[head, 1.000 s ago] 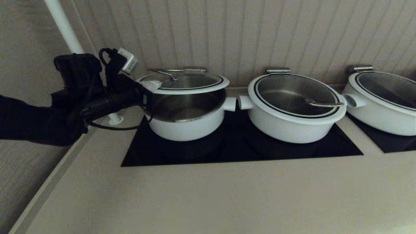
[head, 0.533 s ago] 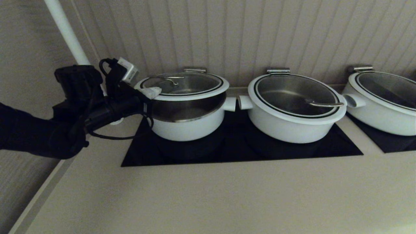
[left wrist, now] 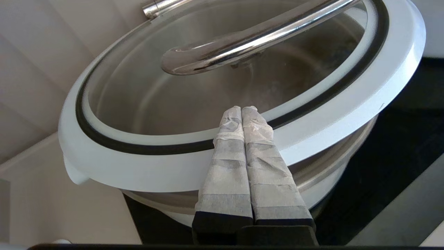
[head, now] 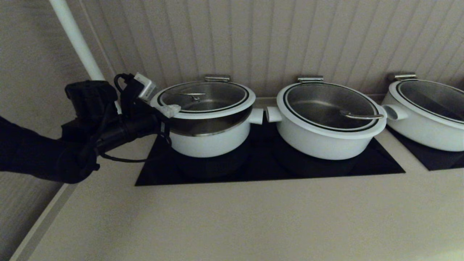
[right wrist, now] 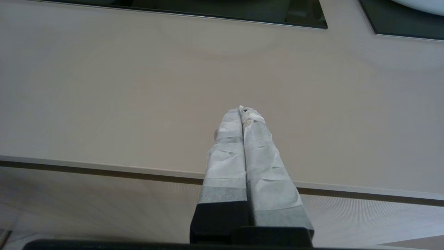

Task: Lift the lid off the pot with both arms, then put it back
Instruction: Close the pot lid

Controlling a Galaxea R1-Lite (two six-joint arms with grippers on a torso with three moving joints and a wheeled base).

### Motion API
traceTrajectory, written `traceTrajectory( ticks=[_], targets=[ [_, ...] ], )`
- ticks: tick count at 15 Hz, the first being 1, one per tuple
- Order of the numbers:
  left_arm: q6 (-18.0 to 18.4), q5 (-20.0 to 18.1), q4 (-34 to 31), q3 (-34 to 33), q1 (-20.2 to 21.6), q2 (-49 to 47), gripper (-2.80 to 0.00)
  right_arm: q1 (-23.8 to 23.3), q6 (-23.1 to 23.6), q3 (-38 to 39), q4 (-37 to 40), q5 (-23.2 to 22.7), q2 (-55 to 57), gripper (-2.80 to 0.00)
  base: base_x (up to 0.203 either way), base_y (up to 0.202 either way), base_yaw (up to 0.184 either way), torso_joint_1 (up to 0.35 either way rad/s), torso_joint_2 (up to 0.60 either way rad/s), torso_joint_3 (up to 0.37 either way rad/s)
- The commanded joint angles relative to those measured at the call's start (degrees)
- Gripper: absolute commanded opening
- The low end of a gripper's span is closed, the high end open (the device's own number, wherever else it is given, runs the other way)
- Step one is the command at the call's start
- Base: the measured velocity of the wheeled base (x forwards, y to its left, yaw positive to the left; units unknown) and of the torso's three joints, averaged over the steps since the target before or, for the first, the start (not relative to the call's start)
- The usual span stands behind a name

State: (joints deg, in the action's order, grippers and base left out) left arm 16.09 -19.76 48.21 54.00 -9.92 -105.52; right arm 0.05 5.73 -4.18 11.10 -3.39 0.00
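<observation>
Head view: the left gripper [head: 171,110] sits at the left of the frame, its pale tips lying on the near-left edge of the lid [head: 204,98]. The lid hangs tilted over the pot [head: 210,139], raised on its near side so that the steel lining shows beneath the white rim; whether its far edge touches the pot cannot be told. The pot stands at the left end of a black cooktop [head: 268,166], left of centre in the frame. A wider white pot [head: 326,139] stands just to its right, and a third pot [head: 424,127] is at the right edge. A white pole [head: 78,43] rises in the upper left.

Left wrist view: the two fingers [left wrist: 229,166] are pressed together with no gap, lying across the lid's white rim [left wrist: 347,114] at the centre of the frame, tips reaching the black inner ring. Nothing is held between them. The steel handle [left wrist: 249,38] arches across the upper part of the frame.

Right wrist view: the right gripper [right wrist: 241,111] hangs clenched and empty over the beige counter [right wrist: 104,86], near its front edge, well away from the pot.
</observation>
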Motion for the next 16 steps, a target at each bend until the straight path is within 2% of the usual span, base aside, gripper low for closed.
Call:
traceTrajectory(
  ticks=[1,4,7,16],
  targets=[
    [0.1,-0.1,0.4,-0.5,0.0,-0.4,-2.8,0.0,0.1,0.0,0.1,0.0,0.1,-2.8,0.0,0.0,0.0,0.0,0.0,0.0],
    [0.1,-0.1,1.2,-0.7,0.0,-1.2,-2.8,0.0,0.1,0.0,0.1,0.0,0.1,-2.8,0.0,0.0,0.0,0.0,0.0,0.0],
    [0.1,-0.1,6.9,-1.9,0.0,-3.3,-2.8,0.0,0.1,0.0,0.1,0.0,0.1,-2.8,0.0,0.0,0.0,0.0,0.0,0.0],
    [0.2,-0.1,7.4,-2.8,0.0,-6.0,-2.8,0.0,0.1,0.0,0.1,0.0,0.1,-2.8,0.0,0.0,0.0,0.0,0.0,0.0]
  ],
)
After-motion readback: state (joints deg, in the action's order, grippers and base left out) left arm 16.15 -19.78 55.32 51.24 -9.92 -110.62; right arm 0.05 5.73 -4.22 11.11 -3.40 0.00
